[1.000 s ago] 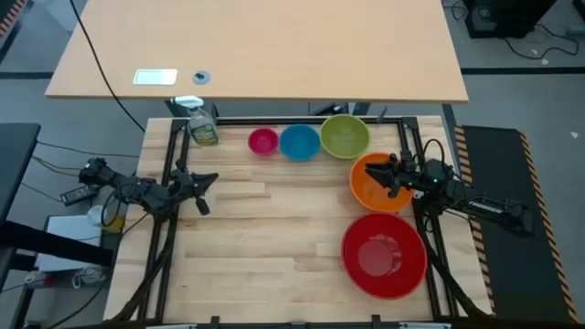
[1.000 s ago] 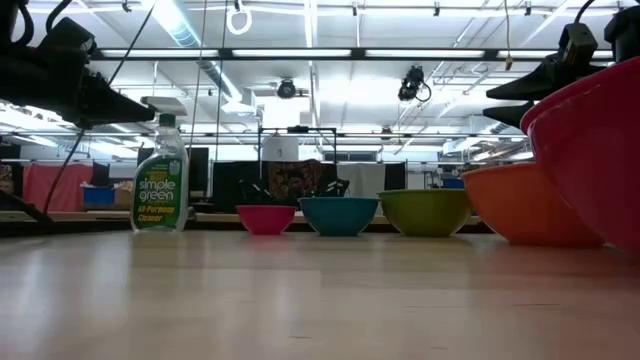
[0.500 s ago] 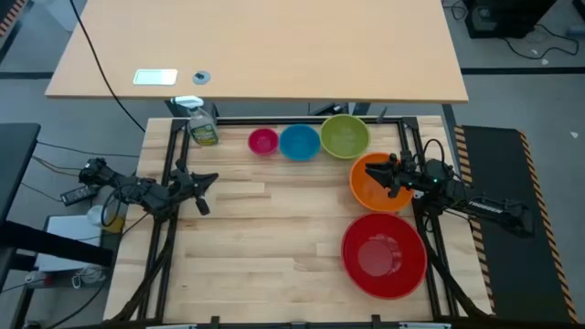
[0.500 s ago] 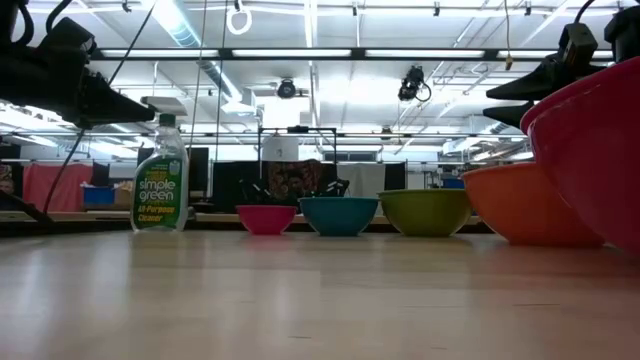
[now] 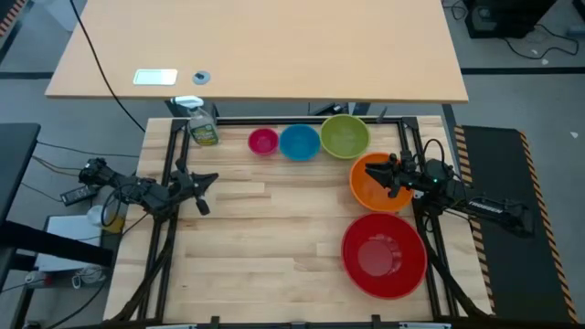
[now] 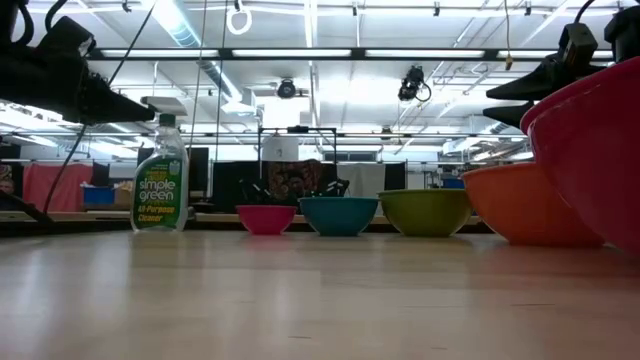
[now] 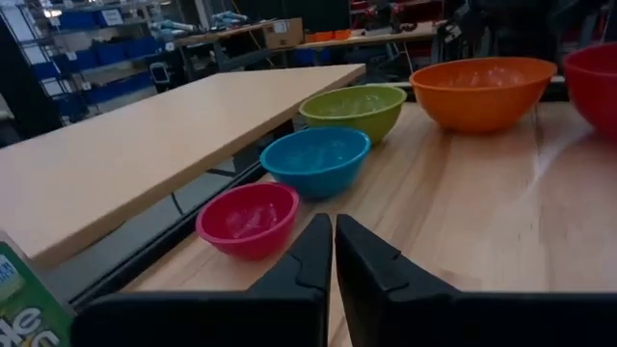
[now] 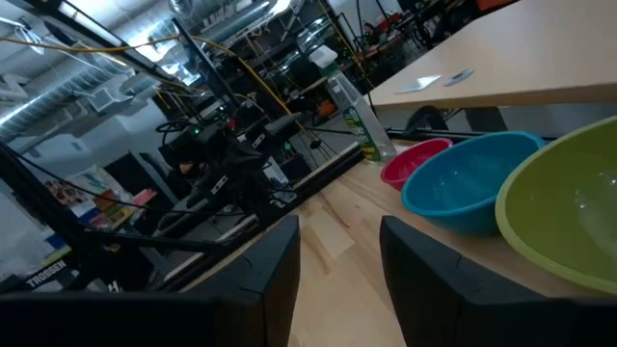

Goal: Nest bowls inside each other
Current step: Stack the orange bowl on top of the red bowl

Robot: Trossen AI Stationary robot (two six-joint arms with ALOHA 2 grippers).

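Five bowls stand apart on their bases on the wooden table: the pink bowl, the blue bowl and the lime green bowl in a row along the far edge, the orange bowl at the right, the large red bowl near the right front. My left gripper hovers shut at the table's left side, pointing toward the bowls. My right gripper hovers open above the orange bowl, with nothing between its fingers.
A green spray bottle stands at the far left corner of the table. A black frame runs along the table's edges. A larger light desk lies beyond the far edge. Bare wood spans the table's middle.
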